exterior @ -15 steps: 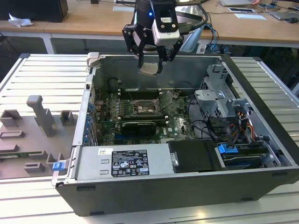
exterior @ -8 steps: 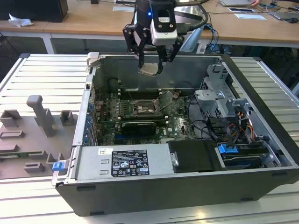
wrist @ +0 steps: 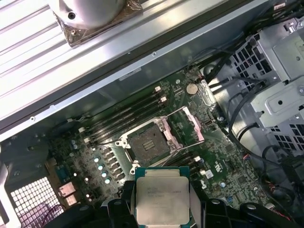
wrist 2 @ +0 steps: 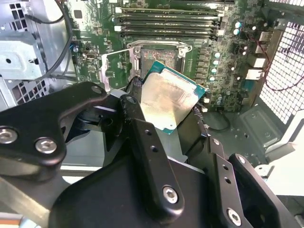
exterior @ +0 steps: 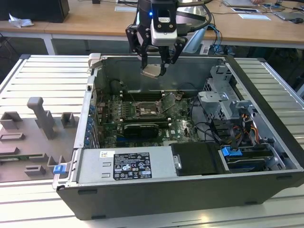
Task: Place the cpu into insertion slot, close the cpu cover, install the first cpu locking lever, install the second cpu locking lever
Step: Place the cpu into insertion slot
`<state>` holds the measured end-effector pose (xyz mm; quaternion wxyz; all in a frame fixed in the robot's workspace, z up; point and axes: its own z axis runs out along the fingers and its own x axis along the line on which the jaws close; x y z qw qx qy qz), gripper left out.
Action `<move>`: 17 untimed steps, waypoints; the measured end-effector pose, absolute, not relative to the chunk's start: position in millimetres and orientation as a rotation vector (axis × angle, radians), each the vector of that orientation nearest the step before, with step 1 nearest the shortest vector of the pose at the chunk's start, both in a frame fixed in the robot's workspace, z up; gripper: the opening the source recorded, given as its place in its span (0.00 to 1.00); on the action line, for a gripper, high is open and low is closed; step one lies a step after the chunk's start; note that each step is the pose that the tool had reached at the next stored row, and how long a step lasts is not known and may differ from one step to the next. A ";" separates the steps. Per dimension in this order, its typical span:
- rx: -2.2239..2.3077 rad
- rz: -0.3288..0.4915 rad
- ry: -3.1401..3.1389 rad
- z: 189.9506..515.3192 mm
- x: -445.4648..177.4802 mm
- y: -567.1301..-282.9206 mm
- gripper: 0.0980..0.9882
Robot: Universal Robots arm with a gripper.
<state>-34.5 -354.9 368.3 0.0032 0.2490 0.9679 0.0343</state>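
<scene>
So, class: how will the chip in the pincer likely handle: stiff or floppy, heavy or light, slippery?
Probably stiff: the chip looks flat while gripped by its edges in the pincer. Likely light: it is thin and small. Its smooth metal top may slip.

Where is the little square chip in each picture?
Exterior view: the cpu hangs in the gripper, above the case.
Second wrist view: cpu tilted, overlapping the insertion slot frame.
First wrist view: cpu flat, close to the slot.
Shared landmark: the dark square insertion slot.
</scene>
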 end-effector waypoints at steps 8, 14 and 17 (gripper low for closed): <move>0.853 0.103 3.013 368.3 -34.5 -354.9 0.50; 0.909 0.099 2.995 368.3 -34.5 -354.9 0.50; 0.937 0.098 2.985 368.3 -34.5 -354.9 0.50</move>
